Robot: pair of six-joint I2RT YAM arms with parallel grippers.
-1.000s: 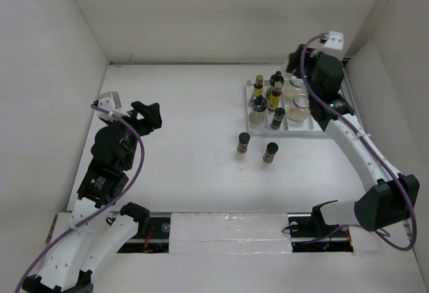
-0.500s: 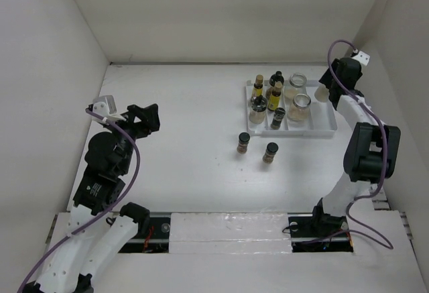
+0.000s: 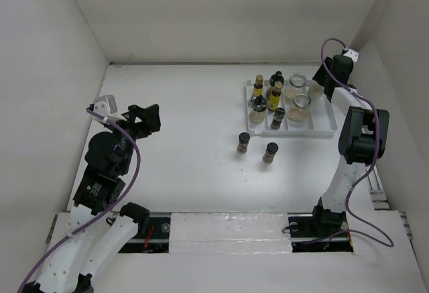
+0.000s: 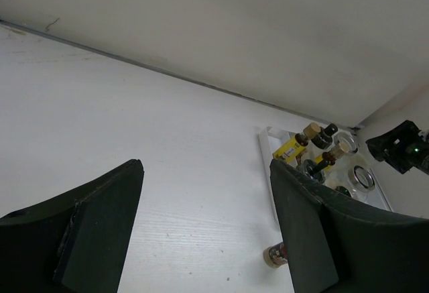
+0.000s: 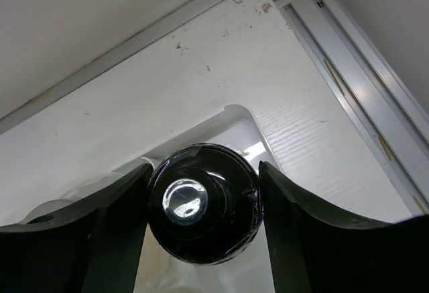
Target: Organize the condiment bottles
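A white tray [image 3: 322, 131] at the back right holds several condiment bottles: slim yellow-oil bottles [image 3: 259, 85], silver-lidded pale jars [image 3: 301, 102] and a brown spice jar [image 3: 277, 117]. Two more brown spice jars [image 3: 244, 143] [image 3: 271, 152] stand on the table just in front of it. My right gripper [image 3: 325, 78] is shut on a wide jar [image 5: 203, 202], whose black round top fills the gap between both fingers, over the tray's back right corner [image 5: 231, 112]. At the far left my left gripper [image 3: 144, 117] hangs open and empty [image 4: 208, 226], facing the tray.
White walls close in the table at the back and on both sides. An aluminium rail [image 5: 348, 72] runs along the right wall just beyond the tray. Bare table [image 3: 188, 119] lies between the left gripper and the bottles.
The right arm has folded upright and its gripper has shifted with the jar to the tray's back right corner. The left gripper has barely moved.
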